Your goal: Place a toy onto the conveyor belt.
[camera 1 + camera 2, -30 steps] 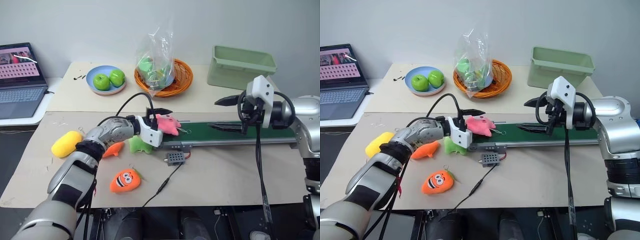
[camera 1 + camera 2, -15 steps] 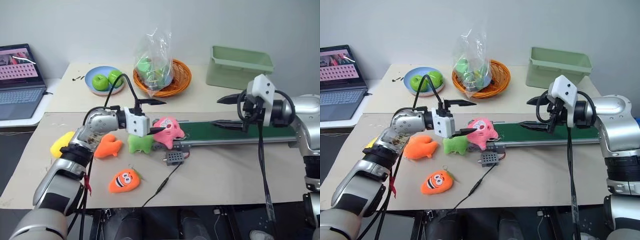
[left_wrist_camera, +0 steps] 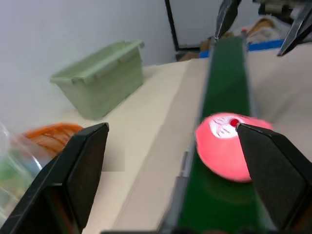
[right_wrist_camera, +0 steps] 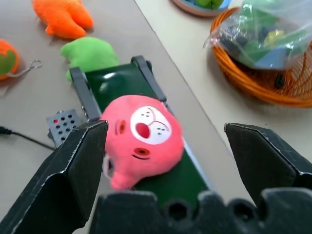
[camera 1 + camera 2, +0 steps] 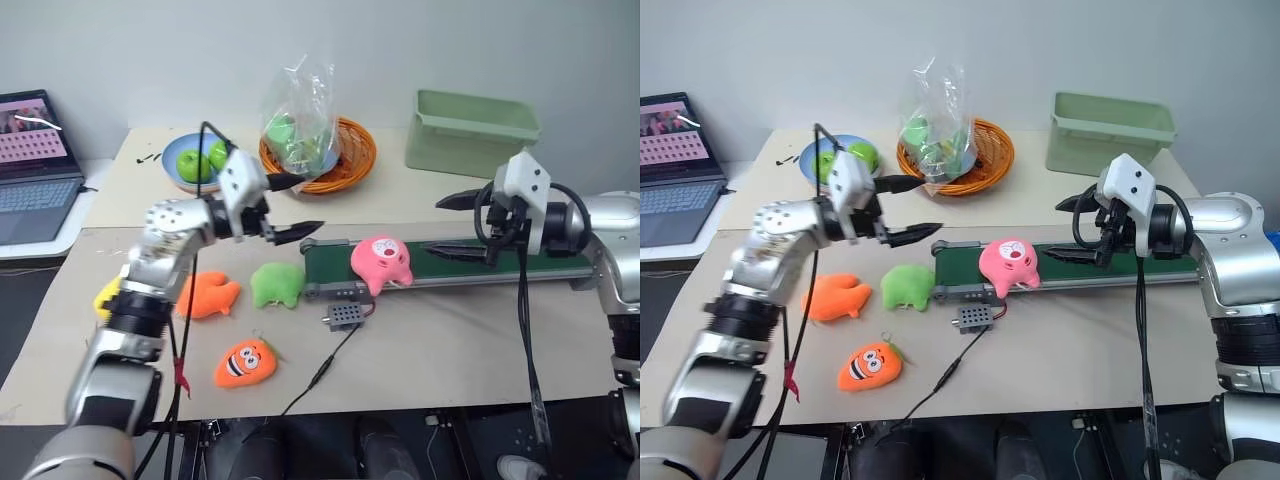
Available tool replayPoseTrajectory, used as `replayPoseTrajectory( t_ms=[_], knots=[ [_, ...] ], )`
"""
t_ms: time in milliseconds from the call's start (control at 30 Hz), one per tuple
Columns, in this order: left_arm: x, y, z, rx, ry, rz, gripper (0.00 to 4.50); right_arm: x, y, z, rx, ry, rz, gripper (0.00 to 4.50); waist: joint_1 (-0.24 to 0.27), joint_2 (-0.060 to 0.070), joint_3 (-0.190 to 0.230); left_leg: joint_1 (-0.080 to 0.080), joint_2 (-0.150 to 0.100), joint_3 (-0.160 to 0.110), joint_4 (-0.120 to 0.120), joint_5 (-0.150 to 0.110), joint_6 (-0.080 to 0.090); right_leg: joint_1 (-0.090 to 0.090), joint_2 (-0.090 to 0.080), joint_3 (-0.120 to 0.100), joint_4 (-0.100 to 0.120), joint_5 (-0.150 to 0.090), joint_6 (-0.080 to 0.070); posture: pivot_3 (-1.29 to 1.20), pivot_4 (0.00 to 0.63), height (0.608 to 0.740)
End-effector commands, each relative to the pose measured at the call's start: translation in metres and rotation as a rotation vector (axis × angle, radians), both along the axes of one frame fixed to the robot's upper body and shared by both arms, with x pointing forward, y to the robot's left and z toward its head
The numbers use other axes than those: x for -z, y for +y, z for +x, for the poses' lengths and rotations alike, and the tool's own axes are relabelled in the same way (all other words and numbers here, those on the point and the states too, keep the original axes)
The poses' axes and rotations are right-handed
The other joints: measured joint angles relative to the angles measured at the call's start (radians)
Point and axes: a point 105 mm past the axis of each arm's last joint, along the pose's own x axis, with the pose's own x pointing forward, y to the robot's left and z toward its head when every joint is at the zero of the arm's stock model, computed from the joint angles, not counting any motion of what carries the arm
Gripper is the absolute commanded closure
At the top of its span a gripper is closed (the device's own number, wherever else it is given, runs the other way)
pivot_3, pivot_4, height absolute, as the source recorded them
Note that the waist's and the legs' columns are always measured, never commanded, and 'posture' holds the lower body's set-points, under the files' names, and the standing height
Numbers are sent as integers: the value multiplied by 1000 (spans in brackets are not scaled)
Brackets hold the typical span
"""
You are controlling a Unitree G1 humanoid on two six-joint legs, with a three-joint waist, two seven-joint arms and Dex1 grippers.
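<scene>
The pink toy (image 5: 380,263) lies on the dark green conveyor belt (image 5: 335,257) near its left end, face up and slightly over the front edge. It is also in the left wrist view, toy (image 3: 226,152), and in the right wrist view, toy (image 4: 144,134). My left gripper (image 5: 305,205) hangs open and empty above the table, to the left of the belt's end and apart from the toy. To the toy's right, my right gripper (image 5: 432,228) stands open over the belt with nothing in it.
On the table left of the belt lie a green plush (image 5: 277,283), an orange fish plush (image 5: 205,295), a carrot plush (image 5: 245,362) and a yellow plush (image 5: 105,297). A small grey box (image 5: 342,316) with a cable sits in front. Behind are an apple plate (image 5: 195,160), a basket (image 5: 320,150), a green bin (image 5: 470,130) and a laptop (image 5: 35,150).
My left gripper let go of the pink toy, rolled, and drew up and to the left. The toy now rests further right on the belt. My right gripper kept still.
</scene>
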Motion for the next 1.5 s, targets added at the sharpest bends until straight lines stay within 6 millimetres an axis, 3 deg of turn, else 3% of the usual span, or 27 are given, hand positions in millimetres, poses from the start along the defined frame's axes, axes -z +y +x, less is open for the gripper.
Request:
replayPoseTrajectory(
  t_ms=[33, 233, 400, 500, 733, 1000, 1500],
  knots=[
    [2, 17, -31, 74, 144, 13, 27, -18, 3, -7, -45, -45, -4, 0, -7, 0, 0, 1, 0, 0, 0, 0, 0, 0, 0, 0, 0, 0, 0, 0, 150, 740],
    [7, 41, -50, 32, 225, 8, 27, -20, 12, -8, -113, -10, -5, 0, 0, 0, 0, 2, 0, 1, 0, 0, 0, 1, -1, 0, -1, 0, 0, 0, 150, 740],
    [16, 51, -51, -90, 159, 79, 27, -30, 19, -2, -163, -25, 15, 0, 5, 0, 0, 2, 0, 1, 0, 0, 0, 1, -1, 0, -1, 0, 0, 0, 150, 740],
    [9, 55, -51, -169, 136, 30, 27, -34, 25, 3, -179, -37, 42, 0, 5, 0, 0, 2, 0, 1, 0, 0, 0, 1, 0, 0, -1, 0, 0, 0, 150, 740],
    [-7, 54, -64, -229, 145, -81, 27, -29, 29, 5, -203, -29, 57, 0, 11, 0, 0, 2, 0, 1, 0, 0, 0, 1, -1, 0, -1, 0, 0, 0, 150, 740],
    [-16, 50, -65, -240, 62, -100, 27, -30, 28, 7, -200, -25, 61, 0, 21, 0, 0, 2, 0, 1, 0, 0, 0, 1, -1, 0, -1, 0, 0, 0, 150, 740],
    [-22, 36, -57, -148, 115, -118, 27, -33, 22, 2, -165, -37, 66, 0, 22, 0, 0, 2, 0, 1, 0, 0, 0, 1, -1, 0, -1, 0, 0, 0, 150, 740]
  ],
)
